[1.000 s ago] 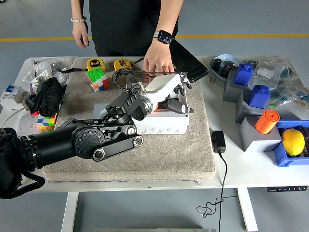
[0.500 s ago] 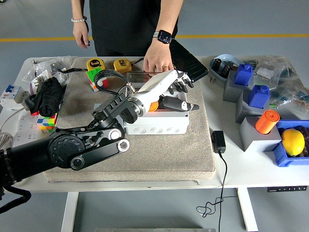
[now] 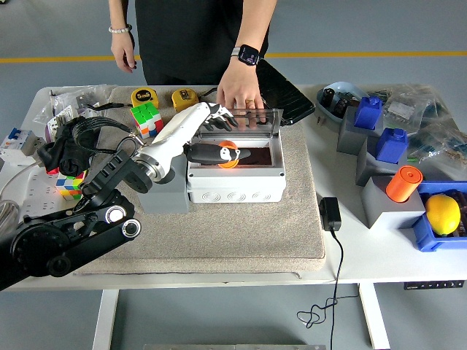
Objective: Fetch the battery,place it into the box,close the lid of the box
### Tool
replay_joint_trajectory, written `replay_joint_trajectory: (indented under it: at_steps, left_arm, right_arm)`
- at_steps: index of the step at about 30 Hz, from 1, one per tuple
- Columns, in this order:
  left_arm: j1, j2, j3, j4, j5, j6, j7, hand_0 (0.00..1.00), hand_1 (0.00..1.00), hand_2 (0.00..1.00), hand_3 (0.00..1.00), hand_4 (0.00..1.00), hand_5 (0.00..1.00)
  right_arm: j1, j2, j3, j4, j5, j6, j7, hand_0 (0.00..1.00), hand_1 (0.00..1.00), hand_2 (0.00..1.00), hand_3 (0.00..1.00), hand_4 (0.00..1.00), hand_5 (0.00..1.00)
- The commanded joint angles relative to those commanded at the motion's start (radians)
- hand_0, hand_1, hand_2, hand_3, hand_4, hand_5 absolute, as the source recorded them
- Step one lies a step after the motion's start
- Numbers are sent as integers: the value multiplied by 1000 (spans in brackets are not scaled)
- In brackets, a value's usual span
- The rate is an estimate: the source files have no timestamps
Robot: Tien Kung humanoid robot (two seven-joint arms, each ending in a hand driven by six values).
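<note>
The orange battery (image 3: pixel 228 145) is seen lying inside the white box (image 3: pixel 235 179); the left hand (image 3: pixel 219 135), fingers spread, holds nothing. The clear lid (image 3: pixel 241 120), upright, remains to be closed.

The white box (image 3: pixel 235 184) sits on the grey mat, its clear lid (image 3: pixel 244 121) standing upright at the back; an orange battery (image 3: pixel 228 145) lies inside it
</note>
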Motion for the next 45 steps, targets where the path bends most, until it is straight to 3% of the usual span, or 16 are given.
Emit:
replay_joint_trajectory:
  at_steps: [8, 15, 21, 25, 29, 32, 34, 37, 45]
  left_arm:
    - [26, 37, 25, 3, 13, -35, 31, 535, 612, 587, 570, 985, 430]
    - [21, 33, 55, -2, 10, -37, 30, 517, 612, 585, 573, 982, 433]
    - [-5, -14, 94, 3, -1, -34, 28, 514, 615, 587, 575, 980, 434]
    - [-36, -72, 130, 30, -4, -34, 28, 512, 615, 588, 576, 976, 434]
    - [-81, -151, 158, 70, -37, -16, 2, 514, 622, 600, 590, 973, 431]
    - [-129, -228, 185, 117, -67, -3, -21, 514, 622, 600, 590, 973, 431]
    - [-143, -253, 190, 127, -73, -3, -24, 514, 622, 600, 590, 973, 431]
    - [-156, -261, 180, 109, -74, -2, -28, 526, 627, 604, 598, 971, 429]
    - [-174, -238, 99, 95, -37, 32, -47, 572, 662, 649, 629, 969, 428]
  right_arm:
    - [0, 0, -2, 1, 2, 0, 1, 626, 668, 676, 583, 951, 452]
    - [0, 0, 1, 1, 3, 0, 1, 625, 668, 675, 583, 951, 452]
    - [0, 0, 1, 2, 6, 0, 1, 626, 668, 676, 584, 951, 452]
    - [2, 1, -4, 4, 9, -1, 2, 626, 668, 675, 583, 952, 452]
    - [4, 1, -13, 6, 11, -1, 2, 627, 668, 676, 583, 952, 452]
    - [8, 1, -22, 10, 13, -1, 2, 627, 668, 676, 583, 952, 452]
    - [10, 0, -22, 14, 12, -2, 2, 627, 668, 676, 583, 952, 452]
    - [11, -2, -19, 18, 11, -3, 3, 628, 668, 675, 583, 953, 453]
    - [7, 0, -25, 9, 18, -2, 1, 626, 668, 676, 583, 953, 453]
